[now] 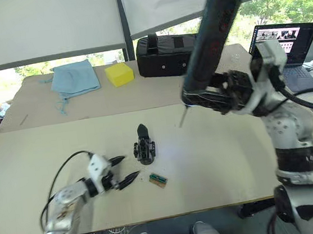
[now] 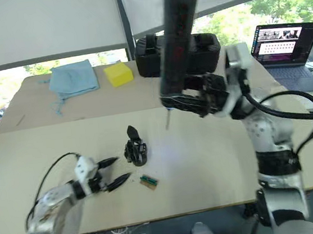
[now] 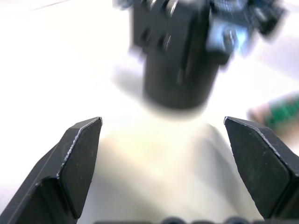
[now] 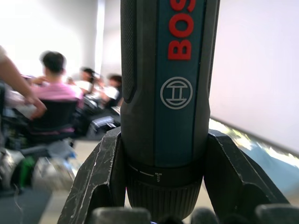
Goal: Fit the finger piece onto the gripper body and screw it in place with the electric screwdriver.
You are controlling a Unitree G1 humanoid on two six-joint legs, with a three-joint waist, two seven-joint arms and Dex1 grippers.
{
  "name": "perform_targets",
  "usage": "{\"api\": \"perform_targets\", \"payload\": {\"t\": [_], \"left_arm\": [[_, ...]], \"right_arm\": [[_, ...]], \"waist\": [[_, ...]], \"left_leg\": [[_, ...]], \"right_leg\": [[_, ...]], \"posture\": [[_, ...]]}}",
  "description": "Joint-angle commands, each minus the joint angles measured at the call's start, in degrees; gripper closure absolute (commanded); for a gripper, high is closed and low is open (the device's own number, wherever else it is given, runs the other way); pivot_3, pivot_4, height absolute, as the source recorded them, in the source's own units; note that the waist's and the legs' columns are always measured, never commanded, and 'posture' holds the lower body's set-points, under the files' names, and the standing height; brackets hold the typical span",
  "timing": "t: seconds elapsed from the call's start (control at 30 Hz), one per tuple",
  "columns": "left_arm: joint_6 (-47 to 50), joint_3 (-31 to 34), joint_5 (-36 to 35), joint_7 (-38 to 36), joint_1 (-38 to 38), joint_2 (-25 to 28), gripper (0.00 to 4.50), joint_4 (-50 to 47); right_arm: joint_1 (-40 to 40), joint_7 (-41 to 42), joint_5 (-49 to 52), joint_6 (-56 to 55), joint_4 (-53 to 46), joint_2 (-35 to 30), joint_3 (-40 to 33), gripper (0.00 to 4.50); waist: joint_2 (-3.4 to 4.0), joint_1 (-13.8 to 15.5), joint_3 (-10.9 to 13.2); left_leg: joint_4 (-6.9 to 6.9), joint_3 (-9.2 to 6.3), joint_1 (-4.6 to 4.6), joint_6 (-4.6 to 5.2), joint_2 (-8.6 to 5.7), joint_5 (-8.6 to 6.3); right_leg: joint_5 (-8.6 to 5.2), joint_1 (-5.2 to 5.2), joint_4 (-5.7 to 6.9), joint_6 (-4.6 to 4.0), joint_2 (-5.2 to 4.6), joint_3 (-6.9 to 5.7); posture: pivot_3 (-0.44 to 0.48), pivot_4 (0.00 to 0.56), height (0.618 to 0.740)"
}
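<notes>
A shared office or lab workspace — pale tables (image 1: 218,161) by blinded windows (image 1: 44,22), an open laptop (image 1: 287,45) at far right, a black zipped bag (image 1: 166,54) at the far edge, people seated at desks (image 4: 51,93) beyond.

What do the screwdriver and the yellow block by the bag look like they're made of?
The electric screwdriver, held in the right pincer: matte dark plastic, probably rubbery grip, with printed logo. The yellow block: likely foam or sponge, judging by its dull, soft-edged look.

My left gripper (image 1: 123,170) sits low, forearm reaching forward, fingers (image 3: 79,158) spread wide. My right gripper (image 4: 163,186) is raised, elbow bent, fingers clamped around the electric screwdriver (image 1: 214,31).
</notes>
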Motion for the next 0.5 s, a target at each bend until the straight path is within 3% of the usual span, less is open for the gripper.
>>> {"api": "perform_targets", "payload": {"t": [0.03,0.23,0.37,0.5], "left_arm": [[-4.2,6.2,-4.3,-6.2,3.3,3.9,0.08,-0.9],[-1.5,11.3,-10.4,-13.7,9.7,9.3,0.08,-5.3],[0.6,11.7,-11.8,-14.6,10.1,10.2,0.08,-7.8],[0.4,7.0,-9.9,-14.1,6.7,8.8,0.08,-11.6]], "right_arm": [[5.8,2.6,-0.9,-4.5,-1.8,-3.9,-5.0,2.60],[17.7,4.4,-5.0,-14.1,0.3,-5.3,-8.3,2.60],[18.6,2.9,-5.3,-16.3,-1.5,-3.7,-6.6,2.60],[16.3,-0.4,-3.1,-13.1,-8.9,1.2,-0.4,2.60]], "waist": [[0.00,0.2,0.2],[-0.28,1.4,0.6],[-0.32,1.4,0.7],[-0.32,1.4,0.8]], "left_leg": [[0.00,0.00,-0.02,0.00,0.00,0.00],[0.07,0.20,-0.13,0.00,-0.10,0.00],[0.09,0.35,-0.11,0.00,-0.05,0.00],[0.08,0.33,-0.10,0.00,0.02,0.00]], "right_leg": [[-0.01,0.00,0.00,-0.01,0.00,-0.01],[-0.04,0.01,-0.13,0.16,-0.25,0.02],[-0.09,0.02,-0.18,0.36,-0.21,0.17],[-0.11,-0.02,-0.14,0.37,-0.08,0.17]], "posture": [[0.000,0.150,0.740],[0.000,0.150,0.740],[0.000,0.150,0.740],[0.000,0.150,0.740]]}}
